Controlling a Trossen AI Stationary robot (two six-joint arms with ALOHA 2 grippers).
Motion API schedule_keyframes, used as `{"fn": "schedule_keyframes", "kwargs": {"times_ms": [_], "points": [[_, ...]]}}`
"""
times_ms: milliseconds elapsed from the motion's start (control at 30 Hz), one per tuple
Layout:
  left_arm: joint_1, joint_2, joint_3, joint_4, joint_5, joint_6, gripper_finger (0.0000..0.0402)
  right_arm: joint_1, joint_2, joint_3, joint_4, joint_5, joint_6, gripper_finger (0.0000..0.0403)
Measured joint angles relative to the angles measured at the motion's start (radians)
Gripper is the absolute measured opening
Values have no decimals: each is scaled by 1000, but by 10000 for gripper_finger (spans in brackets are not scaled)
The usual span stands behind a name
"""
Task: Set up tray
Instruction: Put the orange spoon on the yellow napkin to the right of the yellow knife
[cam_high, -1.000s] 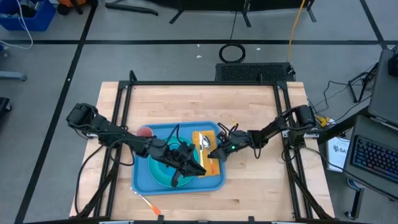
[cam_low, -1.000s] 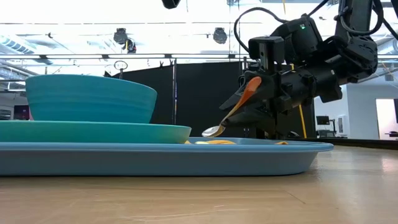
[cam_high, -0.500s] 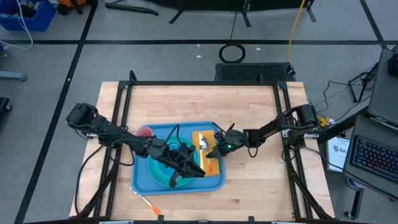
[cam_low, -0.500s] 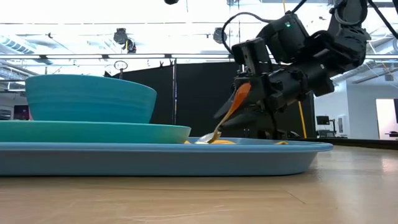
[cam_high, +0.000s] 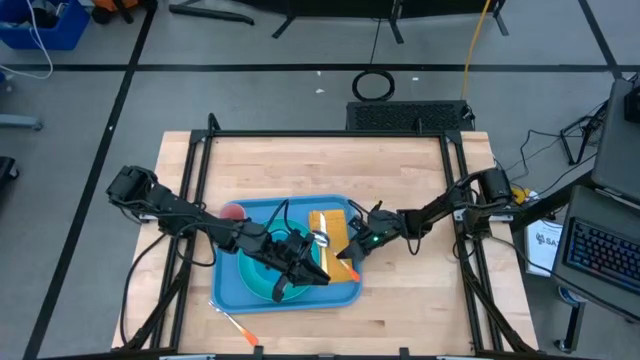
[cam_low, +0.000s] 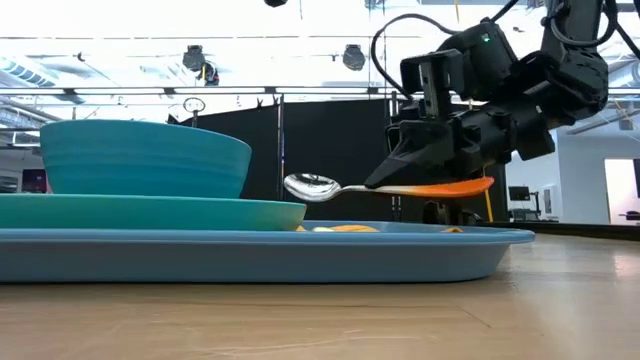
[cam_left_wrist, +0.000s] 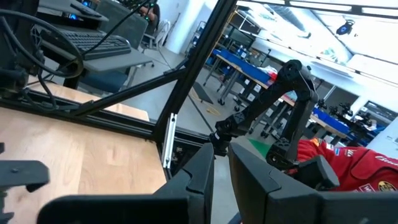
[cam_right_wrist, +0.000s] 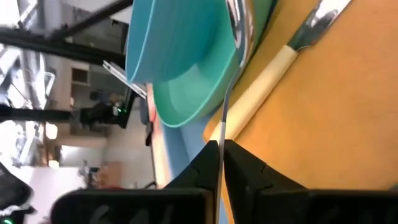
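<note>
High view: I saw the tray (cam_high: 228, 290) lying flat on the wooden worktop (cam_high: 400, 320), toward its near edge and left of centre. A teal plate (cam_high: 252, 277) with a bowl (cam_high: 272, 262) sat in the tray's left part, an orange mat (cam_high: 333, 228) in its right part. The left gripper (cam_high: 297, 271) hovered over the bowl; the right gripper (cam_high: 352, 247) reached over the tray's right edge above the mat. An orange-handled utensil (cam_high: 238, 326) lay on the worktop, just beside the tray's near left corner.

Low view: The right gripper (cam_low: 385, 183) had its fingers pinched on a spoon (cam_low: 312, 187) with an orange handle, held level above the tray (cam_low: 300, 255), its bowl end beside the teal bowl (cam_low: 145, 158).

Left wrist view: The left fingers (cam_left_wrist: 202, 174) stood close together with a narrow gap; I could not tell whether they held anything.

Right wrist view: The right fingers (cam_right_wrist: 239, 165) were closed on the spoon's thin shaft; a pale-handled utensil (cam_right_wrist: 264, 87) lay on the orange mat (cam_right_wrist: 336, 124).
</note>
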Motion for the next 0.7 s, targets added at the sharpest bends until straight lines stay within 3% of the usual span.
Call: {"fn": "schedule_keyframes", "kwargs": {"times_ms": [200,433,700], "points": [[0,0,0,0,-1,0,53,9,4,-2,78,29,-81,17],[0,0,0,1,-1,0,53,9,4,-2,104,-28,-49,17],[0,0,0,1,-2,-1,53,9,4,-1,123,0,-21,8]]}}
